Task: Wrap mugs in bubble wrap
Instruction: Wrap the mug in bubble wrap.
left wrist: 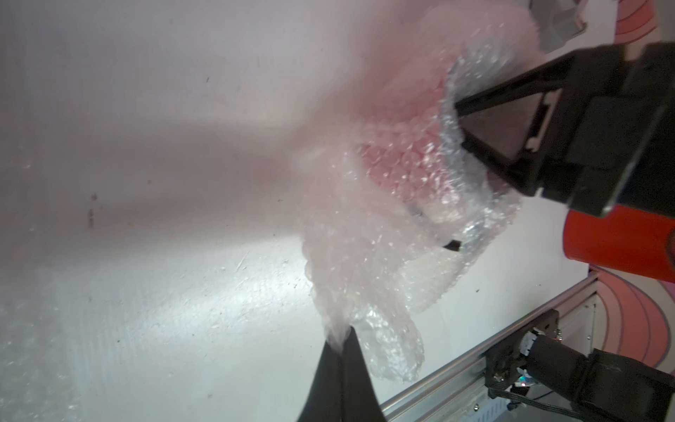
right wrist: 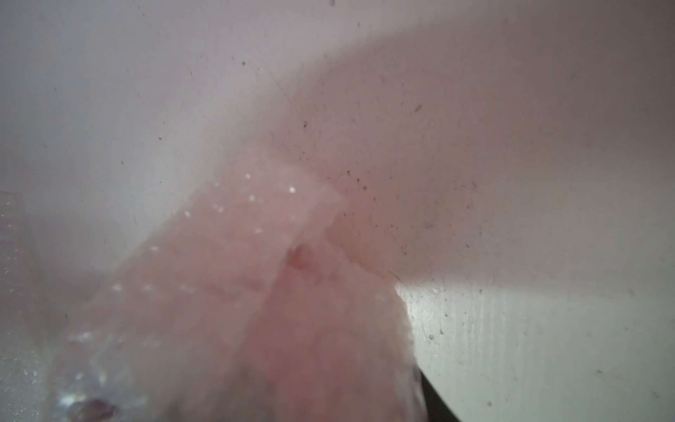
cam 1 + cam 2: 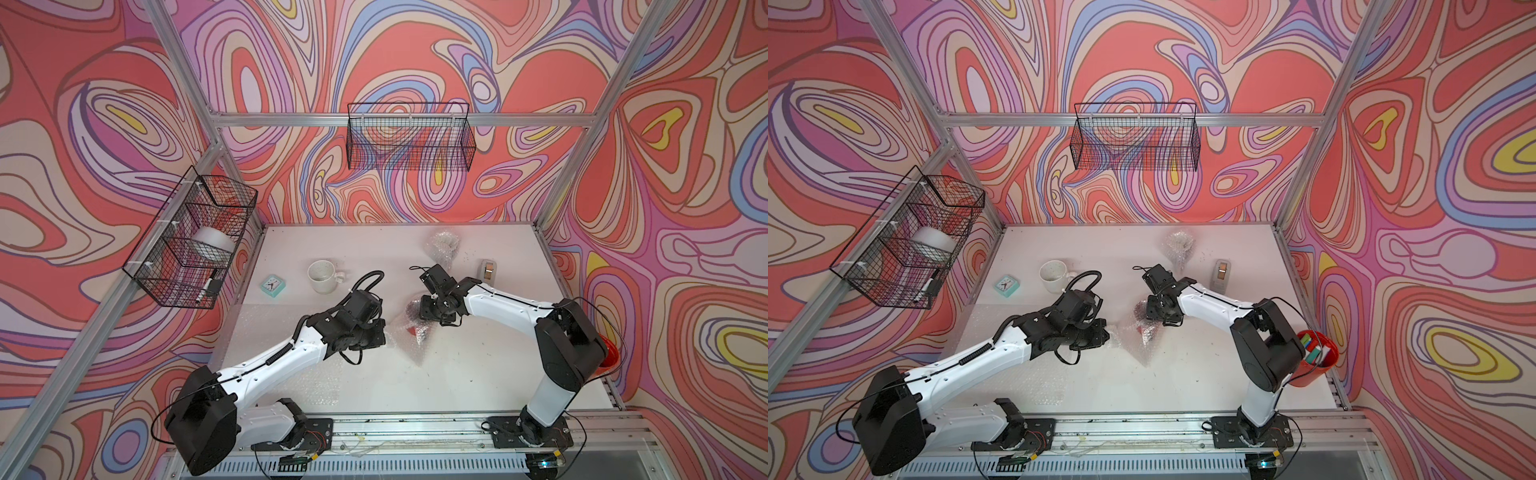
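The red mug (image 3: 415, 331) (image 3: 1144, 331) lies mid-table inside crumpled bubble wrap (image 3: 409, 347) (image 1: 369, 255). My right gripper (image 3: 420, 312) (image 1: 454, 175) is part open over the wrapped mug, with one finger (image 1: 511, 84) on each side of it. My left gripper (image 3: 385, 332) (image 1: 341, 341) is shut on a bunched edge of that wrap, just left of the mug. In the right wrist view blurred pink wrap (image 2: 255, 292) hides the jaws. A bare white mug (image 3: 322, 276) (image 3: 1054, 272) stands at the back left. Another mug wrapped in bubble wrap (image 3: 444, 243) (image 3: 1180, 243) stands at the back.
A flat bubble wrap sheet (image 3: 257, 332) lies under my left arm. A mint clock (image 3: 273, 286) sits left of the white mug and a tape dispenser (image 3: 489, 270) at the right. A red cup (image 3: 1316, 357) stands by the right arm. Wire baskets (image 3: 409, 141) (image 3: 191, 241) hang on the walls.
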{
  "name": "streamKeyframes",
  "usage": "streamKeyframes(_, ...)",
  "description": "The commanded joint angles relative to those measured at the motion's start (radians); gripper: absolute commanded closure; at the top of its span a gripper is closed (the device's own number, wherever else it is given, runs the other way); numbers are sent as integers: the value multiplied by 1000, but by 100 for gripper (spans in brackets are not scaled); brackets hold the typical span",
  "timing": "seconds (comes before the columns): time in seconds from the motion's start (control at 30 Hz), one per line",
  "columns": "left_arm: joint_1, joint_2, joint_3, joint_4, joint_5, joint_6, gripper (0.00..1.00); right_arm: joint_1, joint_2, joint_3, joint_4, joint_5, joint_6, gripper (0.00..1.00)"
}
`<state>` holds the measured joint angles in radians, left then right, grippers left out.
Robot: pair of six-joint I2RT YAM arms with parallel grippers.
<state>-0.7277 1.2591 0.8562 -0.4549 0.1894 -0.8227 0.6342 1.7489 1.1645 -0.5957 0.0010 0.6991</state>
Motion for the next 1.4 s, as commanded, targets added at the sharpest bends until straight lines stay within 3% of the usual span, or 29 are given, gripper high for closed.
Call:
streamKeyframes(0.0, -7, 46, 79, 55, 60, 23, 100, -4, -6, -23, 21, -28, -14, 49)
streamKeyframes(0.3, -7, 188, 228, 119, 121, 56, 100, -4, -22, -46, 75, -93, -21, 52)
streamKeyframes(0.6, -7, 373, 378, 75, 105, 55, 100, -6, -61, -71, 163, -212, -29, 53)
streamKeyframes(1.03, -7, 494, 408, 32, 92, 8, 100, -53, -160, -108, 106, -187, -73, 42)
streamKeyframes(1.37, -5, 557, 465, -22, 89, -2, 100, -59, -329, -227, 153, -177, -96, 29)
